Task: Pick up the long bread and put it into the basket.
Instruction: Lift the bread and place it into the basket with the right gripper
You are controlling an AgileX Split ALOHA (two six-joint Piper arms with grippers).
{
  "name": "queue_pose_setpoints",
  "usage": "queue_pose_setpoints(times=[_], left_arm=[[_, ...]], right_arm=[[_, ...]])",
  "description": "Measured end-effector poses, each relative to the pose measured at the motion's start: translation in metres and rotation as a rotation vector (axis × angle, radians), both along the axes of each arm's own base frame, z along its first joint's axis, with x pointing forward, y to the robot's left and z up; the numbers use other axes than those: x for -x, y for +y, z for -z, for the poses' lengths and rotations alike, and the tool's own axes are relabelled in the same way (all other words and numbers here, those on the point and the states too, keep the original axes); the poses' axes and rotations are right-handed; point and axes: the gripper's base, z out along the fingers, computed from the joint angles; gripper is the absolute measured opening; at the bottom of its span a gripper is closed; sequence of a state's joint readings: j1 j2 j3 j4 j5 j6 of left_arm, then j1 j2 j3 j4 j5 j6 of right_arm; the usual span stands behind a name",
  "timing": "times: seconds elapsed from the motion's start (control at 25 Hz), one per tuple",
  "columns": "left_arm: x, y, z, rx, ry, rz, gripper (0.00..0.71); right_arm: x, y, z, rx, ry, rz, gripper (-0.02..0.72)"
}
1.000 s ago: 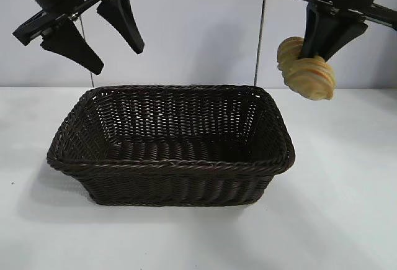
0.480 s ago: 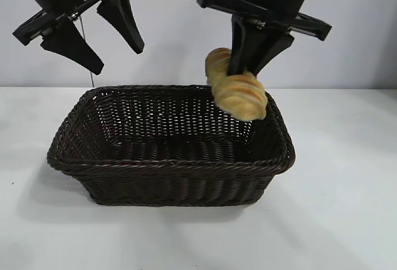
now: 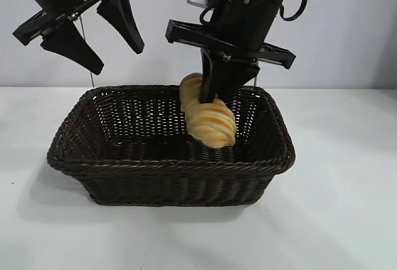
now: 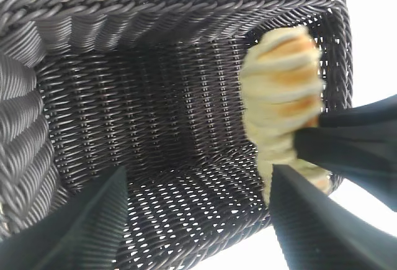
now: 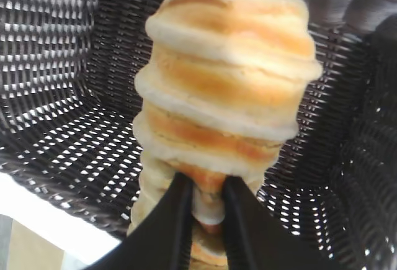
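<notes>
Now the right gripper (image 3: 217, 93) pinches the oblong golden-tan striped long bread (image 3: 208, 118) by its middle, hanging it end-down inside the dark brown woven wicker basket (image 3: 167, 164), towards its right side, seemingly just clear of the floor, so a release should drop it safely. Meanwhile the left gripper (image 3: 99, 31) hovers above the basket's left rim, fingers spread and empty, out of the way.

One long bread (image 3: 208, 118), striped orange and cream, at the centre of the exterior frame. One basket (image 3: 167, 171), dark woven wicker, across the middle and lower part of the frame. Two grippers: one left gripper (image 3: 102, 37) at the upper left, one right gripper (image 3: 217, 93) at the upper centre. One white table (image 3: 347, 208) along the bottom.
</notes>
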State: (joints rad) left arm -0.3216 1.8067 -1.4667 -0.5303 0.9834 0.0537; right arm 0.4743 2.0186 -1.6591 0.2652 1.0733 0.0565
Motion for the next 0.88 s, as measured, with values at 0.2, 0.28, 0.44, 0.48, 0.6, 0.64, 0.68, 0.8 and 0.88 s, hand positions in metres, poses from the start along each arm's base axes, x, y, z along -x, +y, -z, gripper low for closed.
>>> queue_pose_setpoints(times=[0.2,0.28,0.44,0.48,0.6,0.64,0.68,0.8,0.88], left_arm=[[0.000,0.000,0.000,0.000,0.000,0.000,0.478],[0.000,0.000,0.000,0.000,0.000,0.000,0.478],[0.000,0.000,0.000,0.000,0.000,0.000,0.478],[0.000,0.000,0.000,0.000,0.000,0.000,0.478],[0.000,0.000,0.000,0.000,0.000,0.000,0.478],[0.000,0.000,0.000,0.000,0.000,0.000,0.478],[0.000,0.000,0.000,0.000,0.000,0.000,0.478],[0.000,0.000,0.000,0.000,0.000,0.000,0.478],[0.000,0.000,0.000,0.000,0.000,0.000,0.478]], right_arm=[[-0.001,0.000,0.000,-0.004,-0.011,0.002,0.279],[-0.002,0.001,0.000,-0.007,-0.018,0.004,0.404],[-0.002,0.001,0.000,-0.007,-0.018,0.004,0.522],[-0.002,0.001,0.000,-0.007,-0.018,0.004,0.529],[-0.002,0.001,0.000,-0.008,-0.016,0.004,0.538],[-0.002,0.000,-0.001,-0.009,-0.017,0.005,0.538],[-0.002,-0.001,-0.002,-0.011,-0.011,0.008,0.538],[-0.007,-0.007,-0.009,-0.012,-0.012,0.019,0.538],[-0.013,-0.014,-0.016,-0.016,-0.017,0.033,0.538]])
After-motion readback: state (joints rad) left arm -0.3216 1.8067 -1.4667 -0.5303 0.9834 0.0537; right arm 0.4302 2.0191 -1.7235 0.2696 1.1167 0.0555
